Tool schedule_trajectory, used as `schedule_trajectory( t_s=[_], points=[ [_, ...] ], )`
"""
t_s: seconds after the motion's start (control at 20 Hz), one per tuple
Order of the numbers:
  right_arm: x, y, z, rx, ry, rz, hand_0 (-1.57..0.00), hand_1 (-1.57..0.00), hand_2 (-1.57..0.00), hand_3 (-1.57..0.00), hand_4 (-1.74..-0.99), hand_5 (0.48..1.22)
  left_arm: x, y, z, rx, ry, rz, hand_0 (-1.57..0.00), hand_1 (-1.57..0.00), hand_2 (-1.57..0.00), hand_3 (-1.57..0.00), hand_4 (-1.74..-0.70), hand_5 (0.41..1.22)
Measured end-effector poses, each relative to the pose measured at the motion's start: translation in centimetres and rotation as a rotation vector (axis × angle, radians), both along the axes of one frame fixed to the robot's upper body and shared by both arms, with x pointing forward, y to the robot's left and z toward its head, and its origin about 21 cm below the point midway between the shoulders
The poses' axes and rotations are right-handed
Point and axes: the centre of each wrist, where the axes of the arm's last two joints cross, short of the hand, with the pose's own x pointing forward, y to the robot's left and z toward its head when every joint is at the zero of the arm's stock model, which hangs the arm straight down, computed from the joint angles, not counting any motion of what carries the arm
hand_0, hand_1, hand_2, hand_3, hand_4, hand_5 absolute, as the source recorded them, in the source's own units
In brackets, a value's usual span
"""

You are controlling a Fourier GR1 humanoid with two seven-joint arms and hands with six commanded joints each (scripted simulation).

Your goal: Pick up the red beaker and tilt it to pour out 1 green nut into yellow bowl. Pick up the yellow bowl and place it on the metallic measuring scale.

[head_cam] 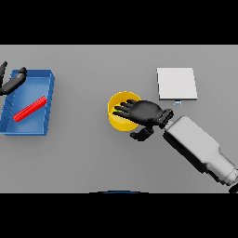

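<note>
The right hand (144,113) lies across the yellow bowl (119,122), hiding the bowl's right rim and most of its inside; whether anything sits in the bowl cannot be told. Its thumb drops below the bowl, contact unclear. The left hand (10,81) is cut off by the picture's left edge, only dark fingers showing. Under them, part of the blue tray's (29,130) far left corner is covered.

The robot has 2 dark, almost black hands, the right hand (142,112) joined by a small dark wrist to a thick, smooth, light grey arm (197,148), the left hand (11,81) equally dark.
</note>
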Motion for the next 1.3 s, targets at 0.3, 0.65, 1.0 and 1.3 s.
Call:
schedule_trajectory(
  t_s=[0.3, 0.65, 1.0, 1.3],
  points=[
    [1.0, 1.2, -0.1, -0.097, 0.037, 0.031, 0.00, 0.00, 0.00, 0.00, -1.290, 0.746, -0.2, 0.3, -0.2, 0.010, -0.008, -0.008, 0.00, 0.00, 0.00, 0.00, -0.72, 0.688],
    [1.5, 1.5, -0.4, -0.107, 0.080, -0.029, -0.54, -0.47, -0.31, -0.26, -1.420, 0.943, 0.0, 0.3, 0.3, 0.004, -0.017, -0.006, 0.00, 0.00, 0.00, 0.00, -0.72, 0.692],
    [1.3, 1.4, -0.5, -0.087, 0.082, 0.022, -1.36, -1.34, -1.19, -1.04, -1.660, 1.163, -0.3, 1.0, 0.5, 0.005, -0.023, -0.002, 0.00, 0.00, 0.00, 0.00, -0.73, 0.698],
    [1.3, 1.0, -0.2, -0.071, 0.053, 0.010, -1.51, -1.51, -1.31, -1.29, -1.720, 1.206, -0.3, 0.8, 0.5, 0.007, -0.017, -0.018, 0.00, 0.00, 0.00, 0.00, -0.72, 0.693]
  ],
)
